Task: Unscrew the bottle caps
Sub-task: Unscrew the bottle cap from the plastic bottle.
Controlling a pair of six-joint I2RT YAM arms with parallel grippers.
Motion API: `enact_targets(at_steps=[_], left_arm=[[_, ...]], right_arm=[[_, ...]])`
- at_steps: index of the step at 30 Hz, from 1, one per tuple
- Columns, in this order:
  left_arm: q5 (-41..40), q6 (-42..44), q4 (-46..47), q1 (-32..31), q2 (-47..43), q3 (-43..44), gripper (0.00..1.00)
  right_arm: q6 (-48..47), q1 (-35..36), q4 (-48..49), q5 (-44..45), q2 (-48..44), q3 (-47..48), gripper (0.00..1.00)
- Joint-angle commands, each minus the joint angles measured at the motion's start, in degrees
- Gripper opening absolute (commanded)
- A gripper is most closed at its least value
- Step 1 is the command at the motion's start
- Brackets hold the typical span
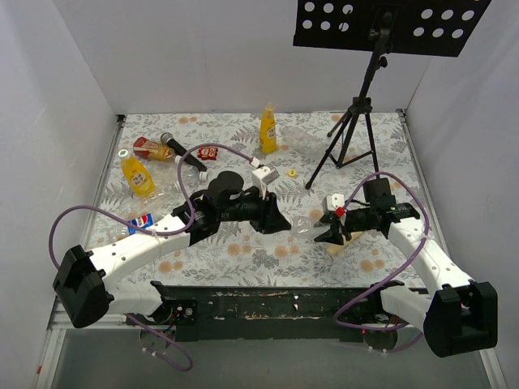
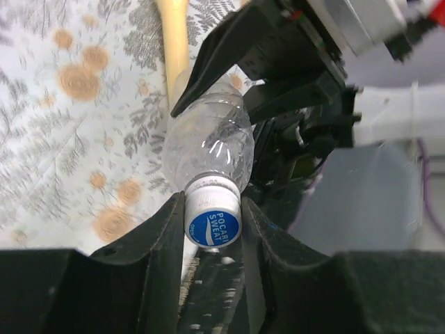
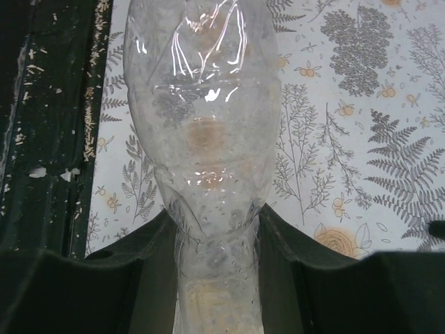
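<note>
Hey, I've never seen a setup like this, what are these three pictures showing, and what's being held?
Two robot arms sit at a table's near edge. The overhead picture looks down on both; the other two come from cameras on each wrist. The left hand is closed on the blue and white cap of a clear bottle, while the right hand grips that bottle's body. On the floral tablecloth lie yellow bottles, a loose yellow cap, a black microphone and a tripod stand.
</note>
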Motion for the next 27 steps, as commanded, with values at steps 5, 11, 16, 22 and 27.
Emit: enact_targets(at_steps=[5, 11, 16, 22, 27], left_arm=[[-15.2, -47.1, -4.6, -0.4, 0.3, 2.5, 0.0], [-18.2, -41.0, -7.0, -0.4, 1.0, 4.7, 0.25], [-20.3, -33.8, -7.1, -0.4, -1.9, 3.9, 0.75], [-21.7, -22.6, -6.4, 0.1, -8.7, 0.5, 0.98], [-17.9, -8.3, -4.6, 1.7, -15.2, -3.5, 0.98]], right_arm=[[4.3, -0.1, 5.2, 3.5, -0.6, -0.8, 0.11], [4.2, -0.6, 5.4, 3.6, -0.7, -1.1, 0.11], [4.2, -0.8, 5.1, 3.2, -0.7, -1.1, 0.11], [3.8, -1.0, 4.7, 2.9, -0.6, -1.1, 0.11], [3.0, -1.2, 3.8, 2.3, -0.7, -1.1, 0.11]])
